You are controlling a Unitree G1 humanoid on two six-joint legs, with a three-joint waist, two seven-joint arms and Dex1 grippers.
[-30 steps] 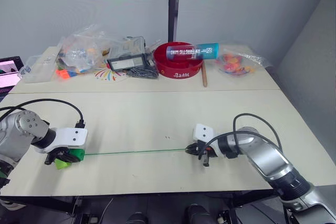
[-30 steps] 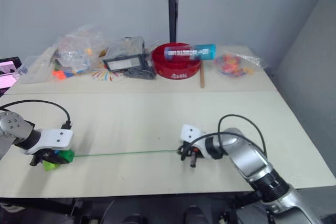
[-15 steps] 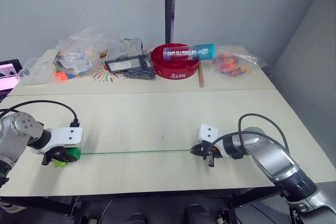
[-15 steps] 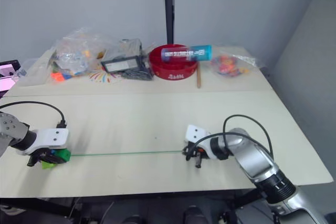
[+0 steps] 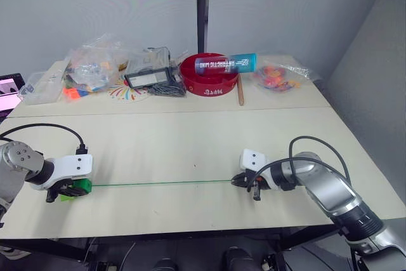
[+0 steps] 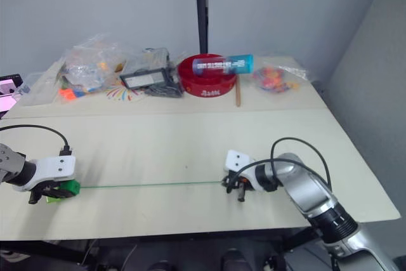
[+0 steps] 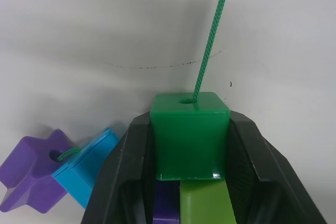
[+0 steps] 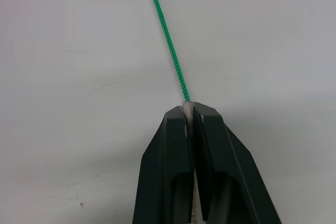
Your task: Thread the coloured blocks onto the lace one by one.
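Note:
The green lace point(image 5: 162, 183) runs taut across the front of the table between both grippers. My left gripper point(image 5: 71, 188) is shut on a dark green block point(image 7: 189, 134), and the lace point(image 7: 210, 40) enters the hole in its top. Behind it sit a light green block point(image 7: 206, 203), a blue block point(image 7: 86, 166) and a purple block point(image 7: 31, 174), both strung on the cord. My right gripper point(image 5: 244, 182) is shut on the lace's pale tip point(image 8: 185, 109).
Along the table's far edge lie clear bags of toy pieces point(image 5: 95, 68), a black-framed device point(image 5: 151, 77), a red bowl point(image 5: 209, 74) with a blue-capped tube across it, a wooden stick point(image 5: 240, 96) and another bag point(image 5: 279, 75).
My left gripper has slid left with the dark green block and my right gripper slightly right, drawing the lace longer between them. The camera view also shifted.

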